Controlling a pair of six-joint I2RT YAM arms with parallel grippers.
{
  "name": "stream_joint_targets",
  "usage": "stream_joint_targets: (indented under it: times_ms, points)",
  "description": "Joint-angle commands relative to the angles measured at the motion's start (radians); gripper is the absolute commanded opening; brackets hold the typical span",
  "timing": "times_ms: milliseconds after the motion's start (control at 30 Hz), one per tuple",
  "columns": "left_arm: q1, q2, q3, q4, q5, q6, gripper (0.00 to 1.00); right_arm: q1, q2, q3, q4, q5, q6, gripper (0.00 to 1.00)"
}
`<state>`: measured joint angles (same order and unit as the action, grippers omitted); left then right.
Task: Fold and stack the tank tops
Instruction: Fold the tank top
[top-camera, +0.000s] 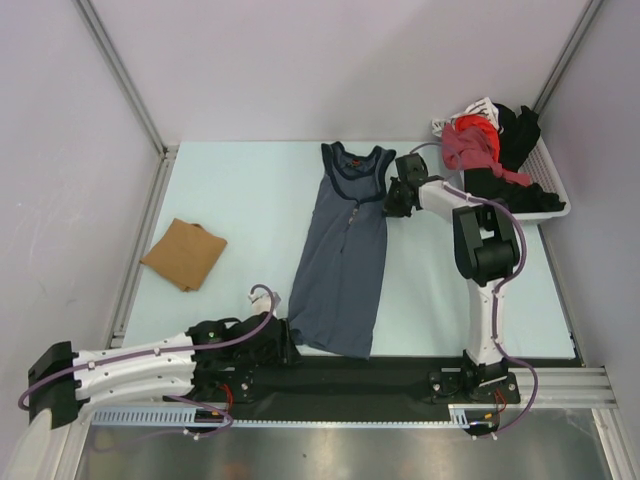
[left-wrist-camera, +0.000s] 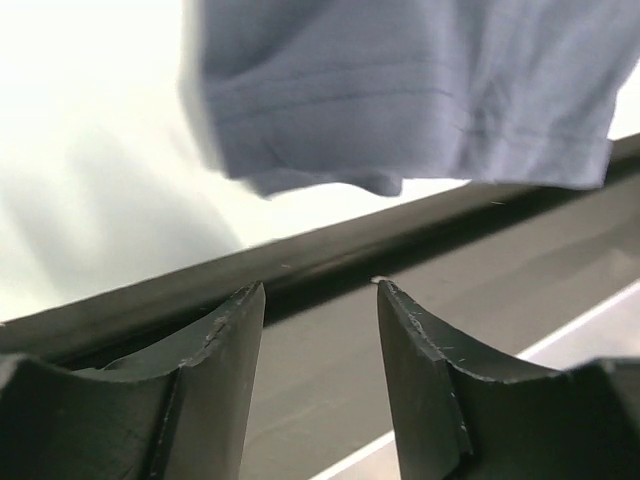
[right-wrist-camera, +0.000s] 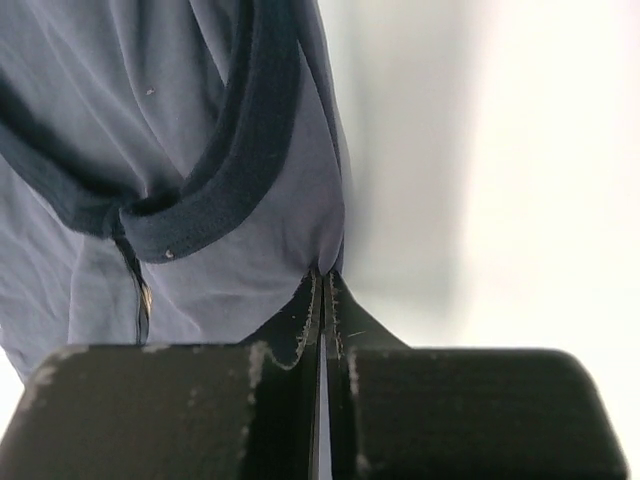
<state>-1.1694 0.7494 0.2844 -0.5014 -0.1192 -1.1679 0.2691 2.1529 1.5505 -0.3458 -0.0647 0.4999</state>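
Slate-blue tank top (top-camera: 345, 250): one, spread | tan tank top (top-camera: 185, 255): one, folded | right fingers (right-wrist-camera: 293, 325) clenched on slate-blue edge | left fingers (left-wrist-camera: 215, 370) released

We see a pale table (top-camera: 240, 190) enclosed by plain lilac-grey walls (top-camera: 350, 60), with slanting metal posts (top-camera: 120, 75) at the far corners. A black strip (top-camera: 400, 372) and a steel sheet (top-camera: 330, 455) border the near edge. Light is even and soft.
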Motion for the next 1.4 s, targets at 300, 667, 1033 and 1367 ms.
stream_joint_targets:
  times_ms: [300, 667, 1033, 1367]
  points:
    - [0.129, 0.001, 0.030, 0.026, 0.110, 0.115, 0.56, -0.120, 0.220, 0.362, -0.165, 0.051, -0.095, 0.05]
    - [0.332, 0.102, 0.156, 0.055, 0.112, 0.326, 0.68, -0.097, -0.140, 0.022, 0.007, 0.006, -0.172, 0.69]
    - [0.372, 0.235, 0.303, 0.129, 0.050, 0.477, 1.00, 0.110, -0.877, -0.645, 0.166, 0.063, -0.052, 0.73]
    - [0.376, 0.349, 0.318, 0.245, 0.093, 0.482, 0.84, 0.162, -1.216, -0.969, -0.089, 0.009, 0.127, 0.61]
